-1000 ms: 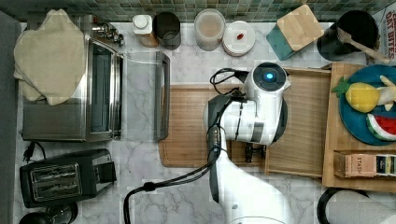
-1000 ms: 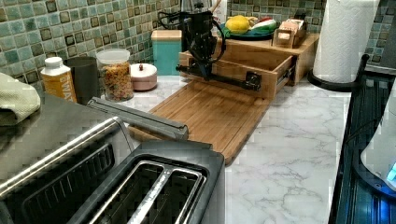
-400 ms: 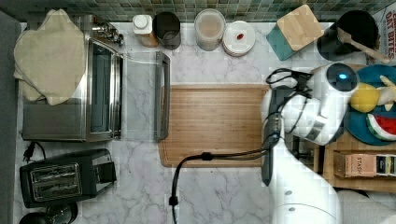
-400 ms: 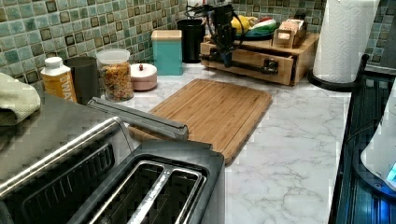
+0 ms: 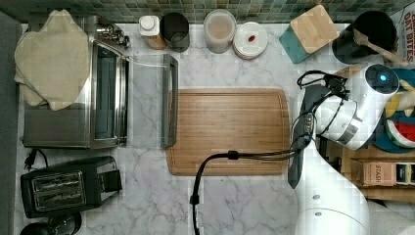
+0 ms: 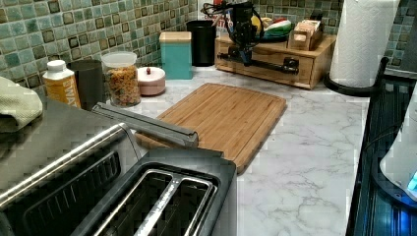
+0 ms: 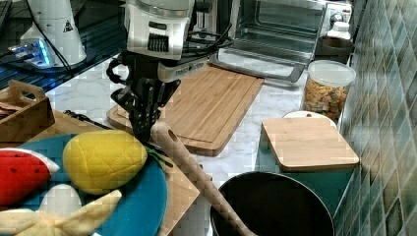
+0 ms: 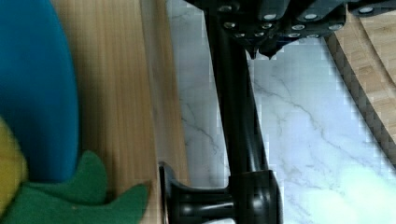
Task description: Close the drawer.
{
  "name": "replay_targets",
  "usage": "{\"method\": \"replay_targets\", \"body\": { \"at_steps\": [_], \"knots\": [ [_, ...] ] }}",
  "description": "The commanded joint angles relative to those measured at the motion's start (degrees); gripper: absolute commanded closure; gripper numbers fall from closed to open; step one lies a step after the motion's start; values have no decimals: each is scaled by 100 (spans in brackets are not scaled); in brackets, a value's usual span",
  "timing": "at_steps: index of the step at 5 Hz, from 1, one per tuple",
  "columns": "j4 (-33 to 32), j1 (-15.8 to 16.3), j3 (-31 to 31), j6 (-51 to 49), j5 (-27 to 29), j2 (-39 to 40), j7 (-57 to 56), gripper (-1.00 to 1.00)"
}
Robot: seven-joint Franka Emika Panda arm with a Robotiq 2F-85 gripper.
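So your hand, whose grip I cannot tell, sits at the black bar handle near the left view's top; push the stiff, light-sliding wooden drawer there.

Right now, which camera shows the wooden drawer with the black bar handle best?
The left view: the wooden drawer faces it, front and handle visible. The wrist view shows the handle close up; the top view has the arm covering it.
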Motion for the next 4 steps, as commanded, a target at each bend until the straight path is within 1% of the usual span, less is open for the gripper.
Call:
{"method": "replay_targets", "body": {
  "at_steps": [1, 4],
  "knots": [
    [619, -902, -653, 93, -6, -100, -829, 100],
    [619, -857, -706, 93, 24, -93, -847, 100]
  ]
}}
